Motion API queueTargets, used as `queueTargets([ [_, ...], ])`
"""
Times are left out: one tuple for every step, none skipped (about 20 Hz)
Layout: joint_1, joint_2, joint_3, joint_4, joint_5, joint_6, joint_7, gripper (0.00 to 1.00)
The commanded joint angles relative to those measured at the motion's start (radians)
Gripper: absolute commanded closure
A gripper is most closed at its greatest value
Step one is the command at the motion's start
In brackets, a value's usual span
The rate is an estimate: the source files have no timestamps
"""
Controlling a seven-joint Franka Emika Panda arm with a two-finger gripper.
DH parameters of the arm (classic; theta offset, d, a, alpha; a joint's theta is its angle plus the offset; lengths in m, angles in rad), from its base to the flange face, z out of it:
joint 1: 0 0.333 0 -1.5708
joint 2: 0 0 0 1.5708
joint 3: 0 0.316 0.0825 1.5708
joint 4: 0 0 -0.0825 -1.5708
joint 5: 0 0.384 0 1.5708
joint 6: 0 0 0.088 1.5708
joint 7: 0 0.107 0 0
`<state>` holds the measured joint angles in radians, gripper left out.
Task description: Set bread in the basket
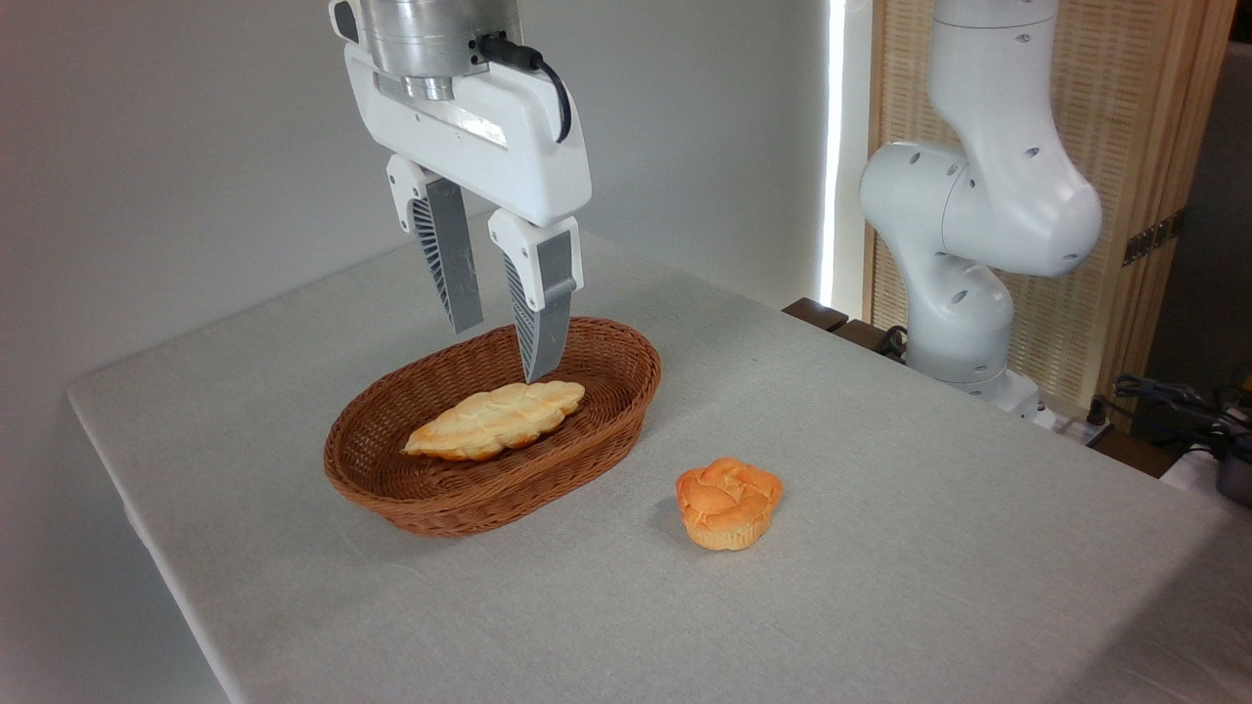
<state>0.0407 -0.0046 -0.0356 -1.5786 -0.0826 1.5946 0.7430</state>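
Observation:
The bread, a long braided golden loaf, lies inside the reddish-brown wicker basket near the middle of the table. My gripper hangs high above the table, open, with nothing between its grey ribbed fingers. The fingertips stand well above the bread and do not touch it.
A small round orange bun sits on the grey cloth to the right of the basket. The arm's white base rises at the back right. Cables and gear lie past the table's right edge.

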Motion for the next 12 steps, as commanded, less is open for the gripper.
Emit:
queueTargets([
  [-0.007, 0.003, 0.0, 0.02, 0.047, -0.031, 0.013, 0.0],
  [-0.007, 0.003, -0.001, 0.02, 0.05, -0.031, 0.015, 0.0],
  [-0.007, 0.003, -0.001, 0.02, 0.052, -0.031, 0.015, 0.0],
  [-0.007, 0.003, -0.003, 0.02, 0.053, -0.031, 0.016, 0.0],
  [-0.007, 0.003, -0.004, 0.02, 0.053, -0.031, 0.019, 0.0],
  [-0.007, 0.003, -0.004, 0.02, 0.053, -0.031, 0.021, 0.0],
  [-0.007, 0.003, -0.004, 0.02, 0.055, -0.034, 0.021, 0.0],
  [-0.007, 0.003, -0.004, 0.02, 0.053, -0.048, 0.03, 0.0],
  [-0.007, 0.003, -0.004, 0.022, 0.053, -0.059, 0.038, 0.0],
  [-0.007, 0.003, -0.004, 0.02, 0.053, -0.064, 0.045, 0.0],
  [-0.007, 0.003, -0.004, 0.022, 0.053, -0.064, 0.045, 0.0],
  [-0.007, 0.003, -0.003, 0.022, 0.052, -0.064, 0.044, 0.0],
])
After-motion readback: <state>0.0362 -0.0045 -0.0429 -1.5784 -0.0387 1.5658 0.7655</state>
